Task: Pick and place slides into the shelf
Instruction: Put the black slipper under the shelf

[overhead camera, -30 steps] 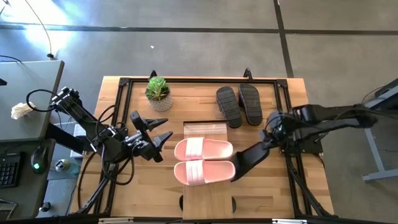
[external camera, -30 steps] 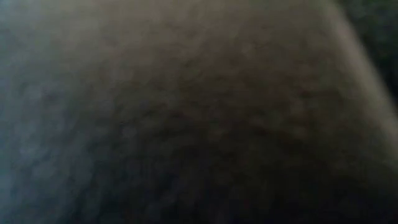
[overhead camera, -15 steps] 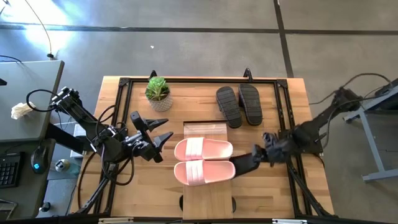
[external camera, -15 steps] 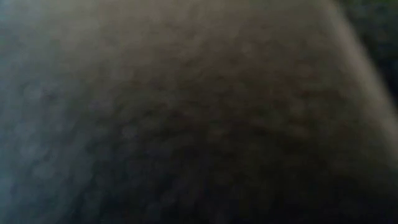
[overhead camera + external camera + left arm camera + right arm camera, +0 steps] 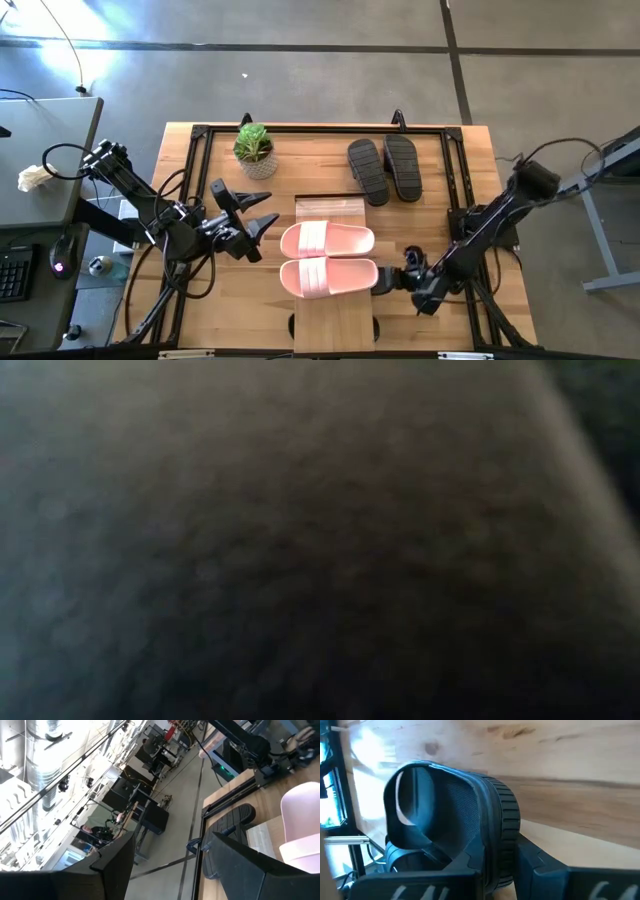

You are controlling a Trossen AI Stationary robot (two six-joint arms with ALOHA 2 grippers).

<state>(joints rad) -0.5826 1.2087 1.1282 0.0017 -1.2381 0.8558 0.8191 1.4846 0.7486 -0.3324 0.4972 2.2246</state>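
high view: right gripper (image 5: 408, 277) clamped on a black slide (image 5: 390, 279), beside the shelf (image 5: 335, 318).
slide's long axis points toward the pink pair (image 5: 327, 260) on the shelf top; left gripper (image 5: 262, 222) waits part open, empty.

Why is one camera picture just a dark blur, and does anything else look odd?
The low view shows only a dark blur; what covers it cannot be told. Otherwise, the right pincer holds a black slide by the shelf, beside the pink slides. Two more black slides lie askew farther back.
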